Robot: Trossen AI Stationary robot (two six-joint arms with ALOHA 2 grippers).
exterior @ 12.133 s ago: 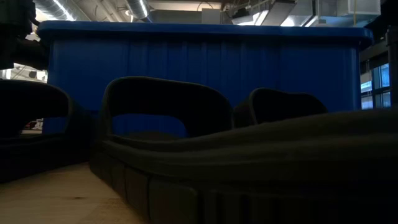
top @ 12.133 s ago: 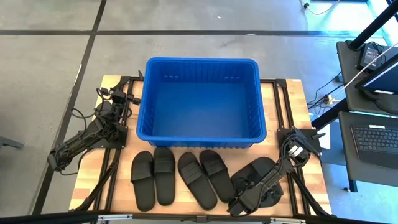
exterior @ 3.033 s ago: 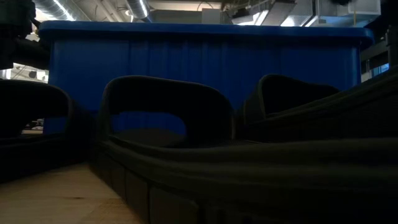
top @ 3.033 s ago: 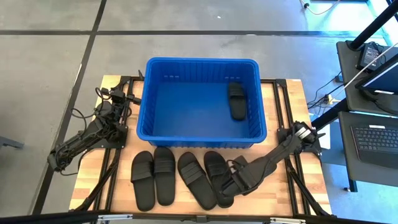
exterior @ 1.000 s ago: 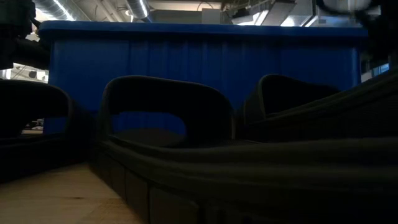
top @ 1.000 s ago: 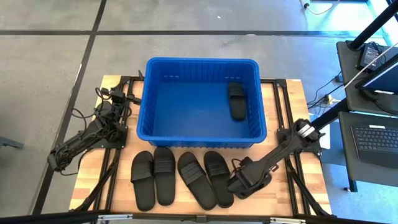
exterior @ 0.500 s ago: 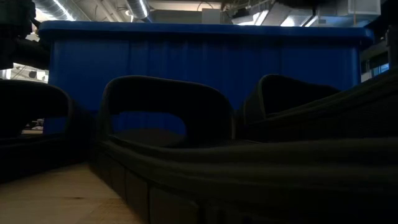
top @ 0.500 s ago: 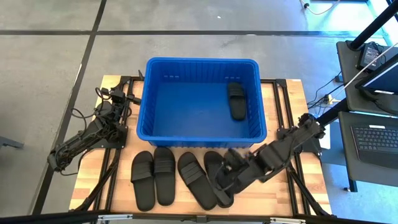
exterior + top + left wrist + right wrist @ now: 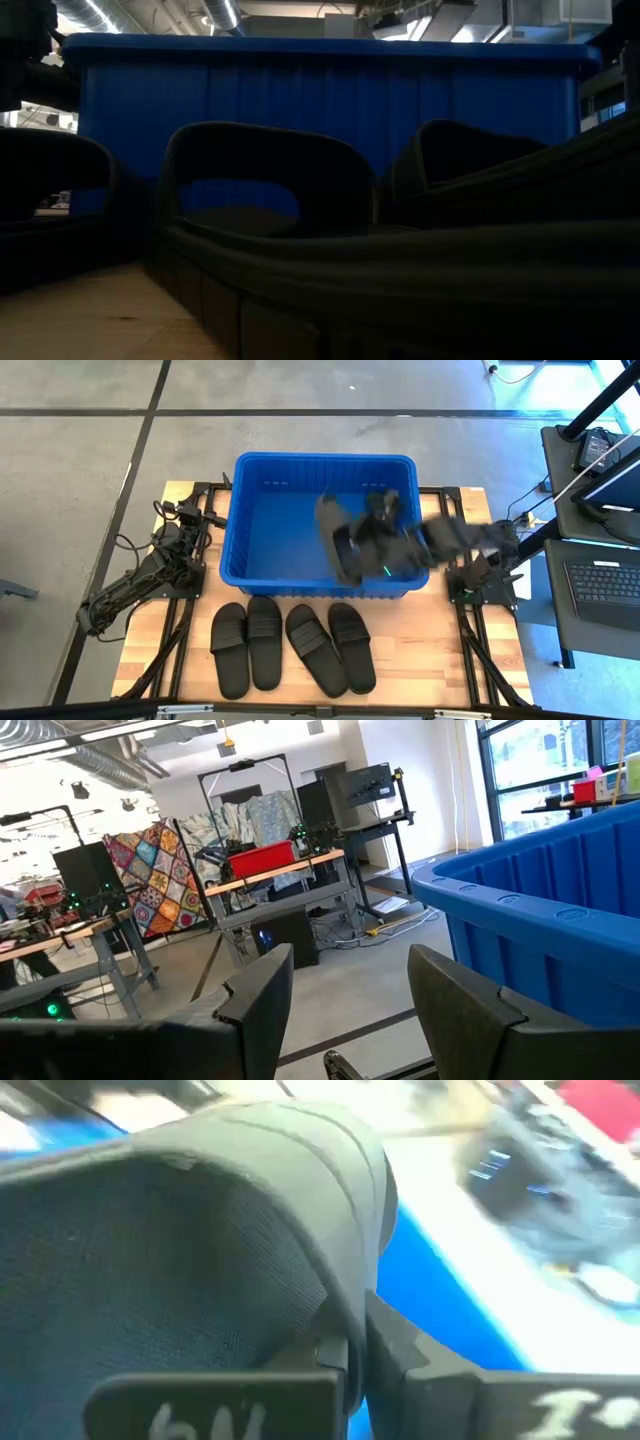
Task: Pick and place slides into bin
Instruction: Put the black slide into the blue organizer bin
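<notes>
My right gripper (image 9: 362, 548) reaches over the blue bin (image 9: 245, 510), shut on a black slide (image 9: 335, 538) that hangs above the bin's inside. A second slide (image 9: 388, 506) lies on the bin floor at the far right, partly under my arm. Several more slides (image 9: 290, 645) lie sole-down in a row on the table in front of the bin; in the low view they (image 9: 260, 190) stand dark before the bin wall (image 9: 320, 90). My left gripper (image 9: 214, 518) waits open at the bin's left; its wrist view shows its fingers (image 9: 260, 1000) apart around nothing. My right gripper pinches the slide's wide strap (image 9: 335, 1315) at its edge between the two fingers (image 9: 420, 1370). The arm comes in from the table's right. The slide is lifted clear and hangs tilted over the bin, touching neither its rim nor its floor.
Metal frame rails (image 9: 190, 630) run along the wooden table (image 9: 420, 670) on both sides of the bin. A desk with a keyboard (image 9: 605, 580) stands off the table's right edge. Bare wood shows at the near right.
My right gripper has risen from the table's near right part and swung toward the far edge and left, over the bin's near rim, staying shut. The slide it holds has come off the table and now hangs above the bin. The row of slides has stayed put.
</notes>
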